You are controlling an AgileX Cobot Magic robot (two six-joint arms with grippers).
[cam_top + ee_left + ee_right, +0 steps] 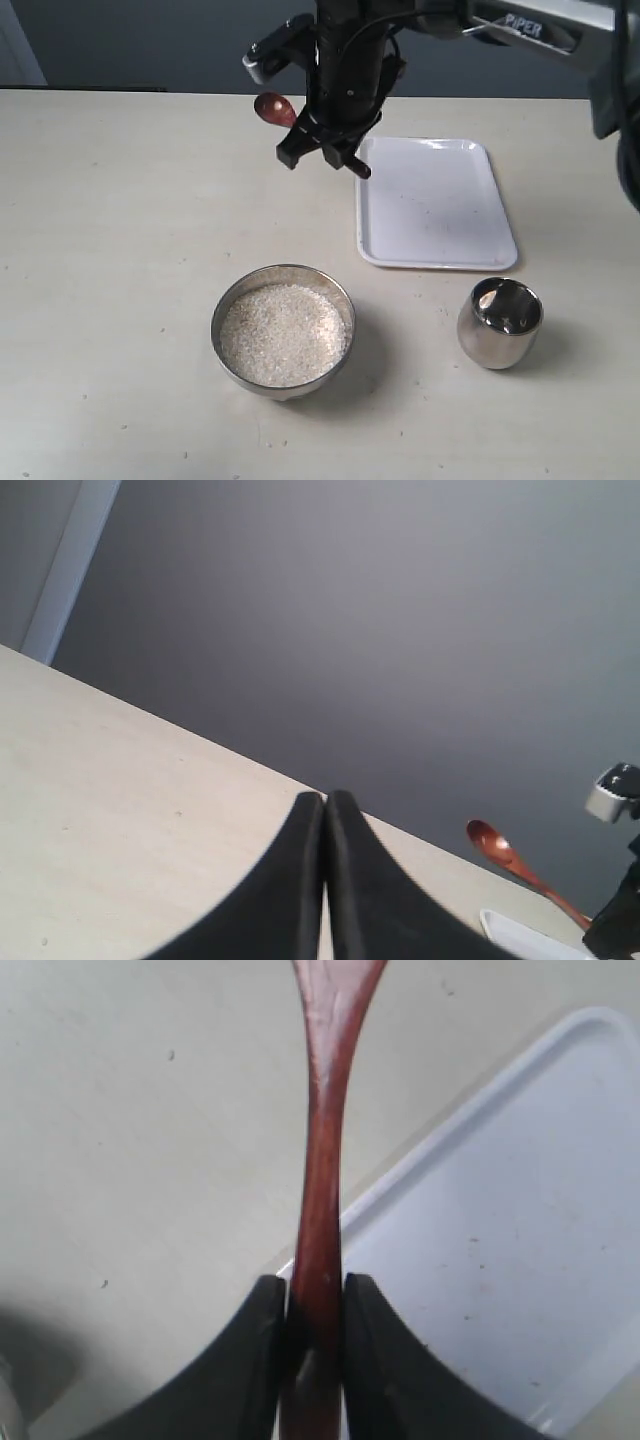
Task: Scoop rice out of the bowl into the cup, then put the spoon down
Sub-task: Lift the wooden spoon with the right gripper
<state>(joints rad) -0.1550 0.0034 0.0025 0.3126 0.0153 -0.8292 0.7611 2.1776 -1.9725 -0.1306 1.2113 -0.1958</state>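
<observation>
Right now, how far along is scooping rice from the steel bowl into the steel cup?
Done: the right gripper is shut on the slim reddish-brown wooden spoon, held in the air by the white tray. In hand: nothing dipped yet; the spoon is away from the wide steel bowl. Left: white rice fills the bowl and the small polished steel cup shows no grains, so scooping, pouring and setting down remain.
</observation>
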